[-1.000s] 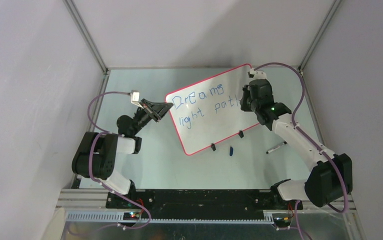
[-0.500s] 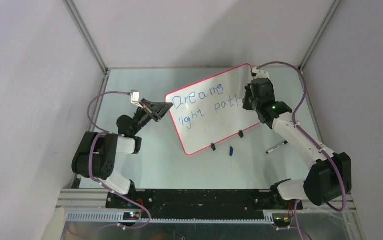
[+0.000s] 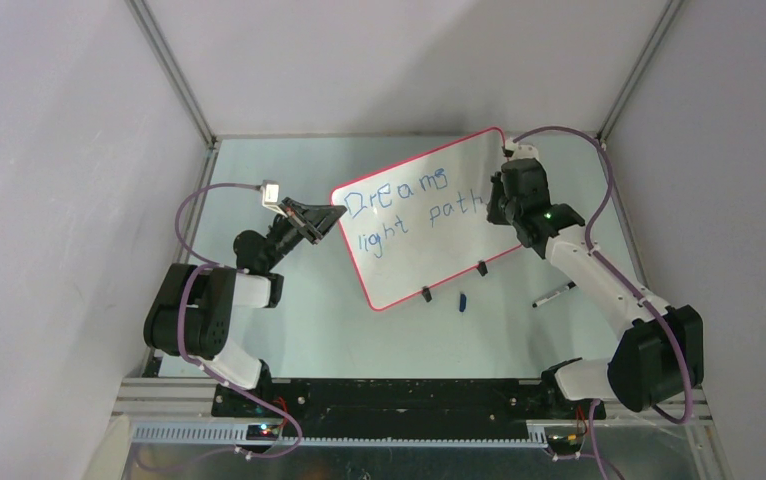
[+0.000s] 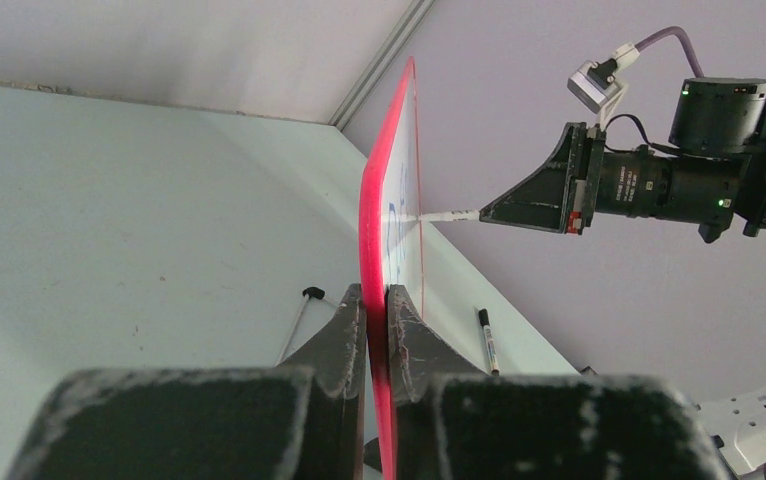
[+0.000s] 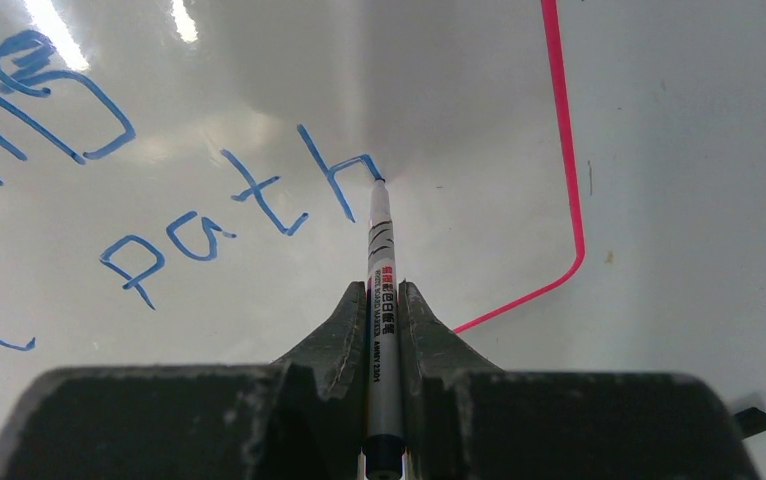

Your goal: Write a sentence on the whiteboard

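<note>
The whiteboard (image 3: 429, 255) stands tilted on the table, white with a thin red-pink rim (image 4: 371, 220). My left gripper (image 3: 334, 217) is shut on its left edge, a finger on each face (image 4: 377, 292). The sentence (image 3: 409, 200) is in blue marker: "Dreams" on the upper line, "light path" below. My right gripper (image 3: 494, 205) is shut on a white marker (image 5: 380, 240) at the board's right side. The marker tip touches the arch of the "h" in "path" (image 5: 239, 215). In the right wrist view the jaws (image 5: 383, 290) squeeze the marker's barrel.
A second marker (image 3: 553, 294) lies on the table right of the board, and a small blue cap (image 3: 462, 300) lies in front of it. Two black clip feet (image 3: 426, 294) sit on the board's lower edge. Enclosure walls rise close on both sides.
My right gripper has shifted slightly rightward along the lower line, and the "h" of "path" now shows. The left arm and the board have not moved.
</note>
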`<state>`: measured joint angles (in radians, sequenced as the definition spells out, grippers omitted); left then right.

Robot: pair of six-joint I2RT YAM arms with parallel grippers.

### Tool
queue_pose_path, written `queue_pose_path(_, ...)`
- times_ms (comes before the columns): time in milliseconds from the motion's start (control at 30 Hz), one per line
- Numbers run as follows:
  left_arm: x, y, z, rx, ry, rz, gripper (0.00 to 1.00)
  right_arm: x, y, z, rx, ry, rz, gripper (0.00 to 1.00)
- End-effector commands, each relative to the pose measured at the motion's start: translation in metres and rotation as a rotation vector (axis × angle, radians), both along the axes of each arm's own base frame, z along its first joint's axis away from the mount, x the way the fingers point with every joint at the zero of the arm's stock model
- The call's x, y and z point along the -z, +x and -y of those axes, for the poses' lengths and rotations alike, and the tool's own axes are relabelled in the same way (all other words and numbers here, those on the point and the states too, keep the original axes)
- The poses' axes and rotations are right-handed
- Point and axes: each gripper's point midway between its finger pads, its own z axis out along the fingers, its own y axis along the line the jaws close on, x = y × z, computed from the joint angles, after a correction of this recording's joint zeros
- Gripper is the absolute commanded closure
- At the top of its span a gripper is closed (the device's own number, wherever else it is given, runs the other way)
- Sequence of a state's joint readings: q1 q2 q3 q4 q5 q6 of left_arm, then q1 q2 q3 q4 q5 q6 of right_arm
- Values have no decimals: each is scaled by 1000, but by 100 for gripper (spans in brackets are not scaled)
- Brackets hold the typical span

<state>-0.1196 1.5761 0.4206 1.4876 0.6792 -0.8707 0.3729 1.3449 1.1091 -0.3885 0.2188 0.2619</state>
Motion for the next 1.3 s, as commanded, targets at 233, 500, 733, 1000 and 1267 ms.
queue_pose_path(233, -11, -8, 1, -6, 54, 127, 100, -18, -5, -1, -13, 34, 54, 100)
queue_pose_path(500, -11, -8, 1, -6, 55, 127, 100, -35, -9, 4, -4, 42, 100, 100)
queue_pose_path(733, -11, -8, 0, -8, 54, 127, 100, -48, -3, 16, 34, 41, 135, 100)
queue_pose_path(1000, -11, -8, 1, -7, 54, 127, 100, -39, 8, 21, 52, 51, 119, 100)
queue_pose_path(1267, -11, -8, 1, -6, 55, 127, 100, -36, 15, 21, 62, 57, 124, 100)
